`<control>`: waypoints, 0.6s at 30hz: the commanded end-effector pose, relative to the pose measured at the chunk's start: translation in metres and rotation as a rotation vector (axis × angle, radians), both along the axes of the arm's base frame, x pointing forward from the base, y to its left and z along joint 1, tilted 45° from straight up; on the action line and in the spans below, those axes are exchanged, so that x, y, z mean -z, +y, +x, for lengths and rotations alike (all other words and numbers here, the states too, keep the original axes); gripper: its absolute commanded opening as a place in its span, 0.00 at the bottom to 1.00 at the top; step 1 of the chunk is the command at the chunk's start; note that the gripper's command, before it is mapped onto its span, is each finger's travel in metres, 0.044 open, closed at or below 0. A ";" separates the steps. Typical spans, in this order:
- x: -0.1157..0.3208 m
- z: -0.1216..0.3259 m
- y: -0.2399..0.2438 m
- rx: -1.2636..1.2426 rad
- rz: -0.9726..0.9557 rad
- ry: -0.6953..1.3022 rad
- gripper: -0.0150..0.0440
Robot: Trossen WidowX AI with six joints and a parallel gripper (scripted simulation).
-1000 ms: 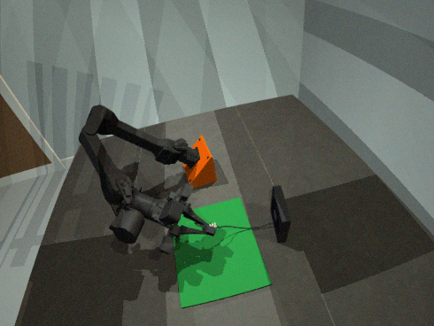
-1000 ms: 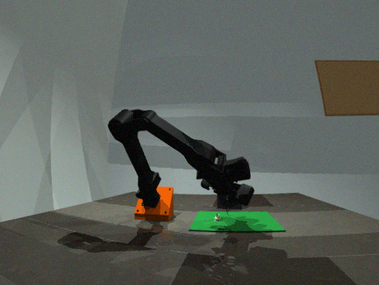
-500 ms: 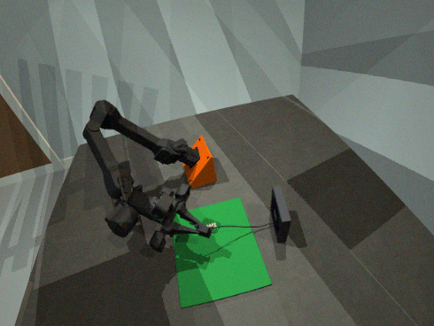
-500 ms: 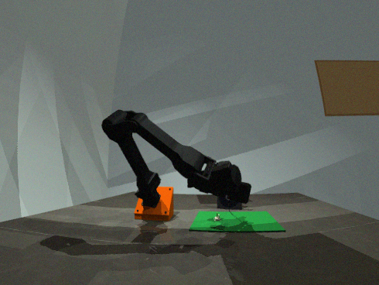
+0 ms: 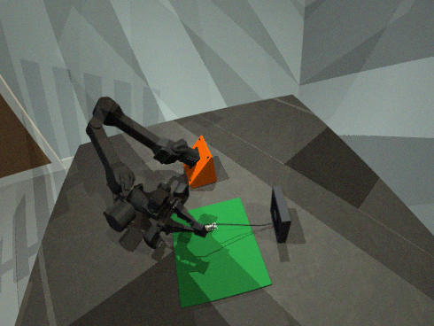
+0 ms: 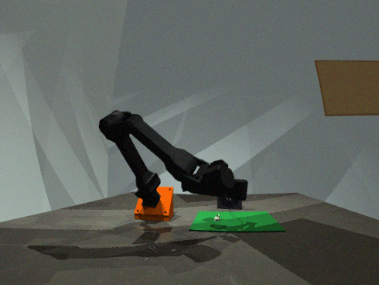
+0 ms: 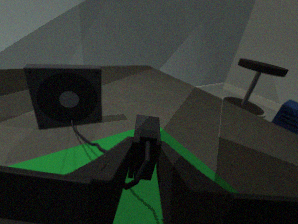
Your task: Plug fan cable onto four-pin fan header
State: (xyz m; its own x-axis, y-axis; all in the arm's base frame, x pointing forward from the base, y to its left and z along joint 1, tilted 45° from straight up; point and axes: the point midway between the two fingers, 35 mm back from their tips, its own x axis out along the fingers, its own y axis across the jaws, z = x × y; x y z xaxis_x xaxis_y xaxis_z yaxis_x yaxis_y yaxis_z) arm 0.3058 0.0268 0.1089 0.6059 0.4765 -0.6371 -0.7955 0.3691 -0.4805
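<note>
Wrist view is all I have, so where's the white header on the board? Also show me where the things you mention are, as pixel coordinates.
Observer: From above, the white header (image 5: 211, 227) (image 6: 217, 218) appears right by the tips of the end effector (image 5: 207, 230) (image 6: 232, 191) (image 7: 147, 145), on the green board (image 5: 226, 275) (image 6: 251, 224) (image 7: 65, 162).

Operator: What is the arm mounted on?

Observer: An orange wedge-shaped block (image 5: 204, 178) (image 6: 165, 200), standing off the board.

Operator: And how is the arm bent?

Observer: In the exterior view, its elbow (image 5: 105, 108) (image 6: 114, 123) is the highest part, with the forearm (image 5: 104, 152) (image 6: 158, 149) sloping down toward the board.
</note>
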 end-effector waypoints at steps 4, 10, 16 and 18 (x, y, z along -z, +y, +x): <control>-0.002 0.000 0.002 0.007 0.000 0.007 0.25; -0.004 0.000 0.004 0.005 -0.001 0.006 0.25; -0.005 -0.001 0.005 0.003 -0.001 0.004 0.25; -0.005 -0.001 0.005 0.003 -0.001 0.004 0.25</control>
